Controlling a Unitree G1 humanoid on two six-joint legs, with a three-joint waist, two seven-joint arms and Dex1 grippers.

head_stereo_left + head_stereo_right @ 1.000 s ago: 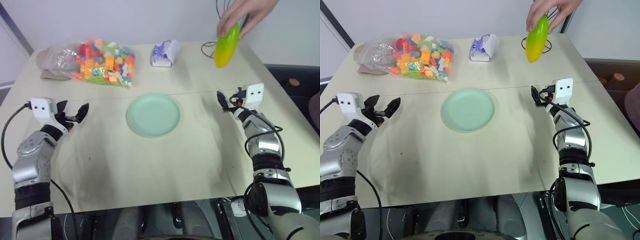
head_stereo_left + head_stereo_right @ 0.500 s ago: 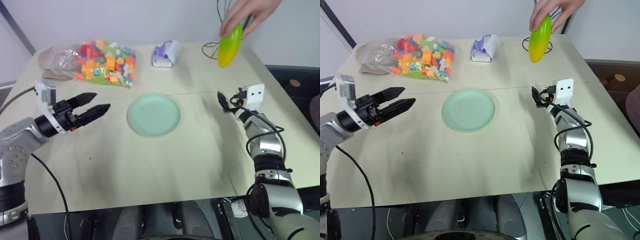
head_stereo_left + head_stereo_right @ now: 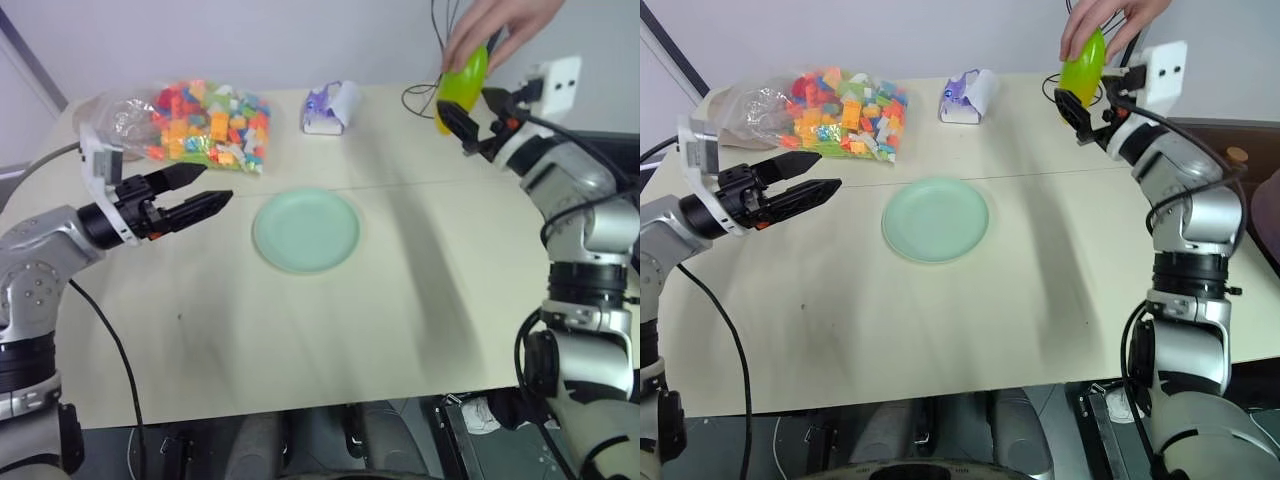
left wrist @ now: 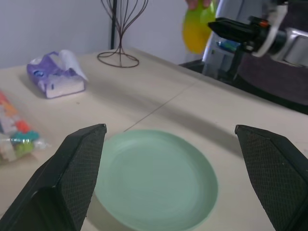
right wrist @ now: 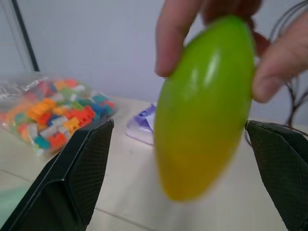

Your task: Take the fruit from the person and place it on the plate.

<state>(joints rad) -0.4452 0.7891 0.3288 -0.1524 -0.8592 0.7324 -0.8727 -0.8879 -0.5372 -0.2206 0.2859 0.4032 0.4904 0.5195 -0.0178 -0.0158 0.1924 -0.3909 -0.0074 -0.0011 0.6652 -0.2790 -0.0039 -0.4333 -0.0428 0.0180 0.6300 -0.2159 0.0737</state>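
Observation:
A person's hand point(image 3: 497, 22) holds the fruit point(image 3: 463, 84), a smooth yellow-green oval, by its top end above the table's far right. My right gripper point(image 3: 471, 116) is open and raised to the fruit's lower end. In the right wrist view the fruit point(image 5: 204, 106) hangs between the two spread fingers point(image 5: 72, 183), and I cannot tell whether they touch it. The pale mint-green plate point(image 3: 306, 230) lies bare at the table's middle. My left gripper point(image 3: 215, 185) hovers open left of the plate, pointing at it.
A clear bag of colourful toy bricks point(image 3: 205, 125) lies at the far left. A purple-and-white tissue pack point(image 3: 332, 108) sits behind the plate. A black wire stand point(image 4: 122, 29) is at the far right corner, behind the fruit.
My right gripper has risen up to the fruit. My left gripper lifted and swung right toward the plate. The person's hand and fruit have barely moved.

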